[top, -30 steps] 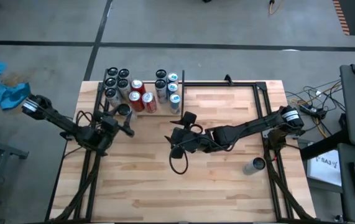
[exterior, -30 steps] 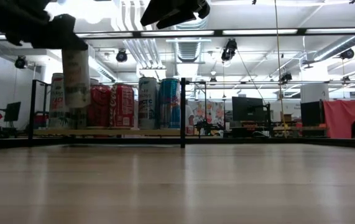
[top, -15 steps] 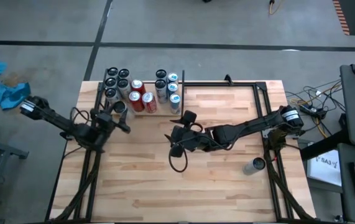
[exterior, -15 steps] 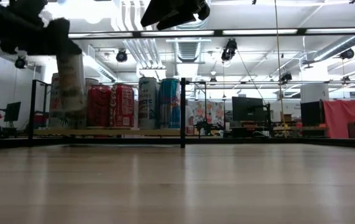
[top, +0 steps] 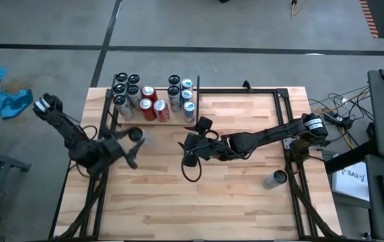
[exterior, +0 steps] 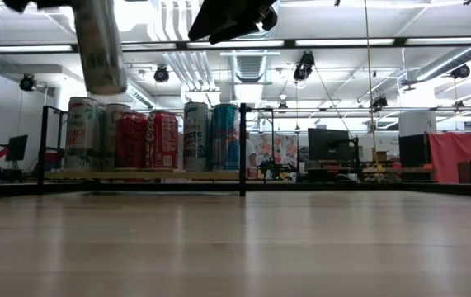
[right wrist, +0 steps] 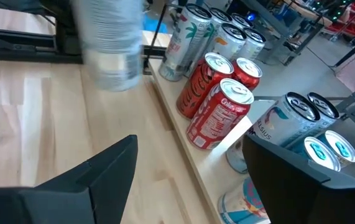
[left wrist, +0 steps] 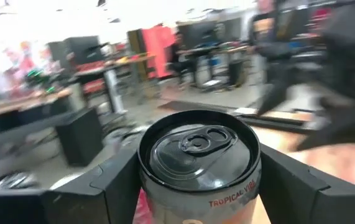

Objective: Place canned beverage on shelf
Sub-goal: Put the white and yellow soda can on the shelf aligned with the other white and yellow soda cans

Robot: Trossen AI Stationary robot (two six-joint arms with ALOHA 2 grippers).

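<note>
Aloft, the silver can [exterior: 99,45] hangs clamped between the left gripper [top: 132,138]'s fingers [left wrist: 112,180], upright, clear of the table [top: 245,195] and just in front of the shelf [top: 152,121]. Behind stand grey cans [top: 126,89], three red cans [top: 152,106] and blue-topped cans [top: 181,94], leaving a gap mid-shelf. Mid-table, the right gripper [top: 190,149] hangs spread apart, empty. One stray can [top: 274,179] lies near the right edge.
</note>
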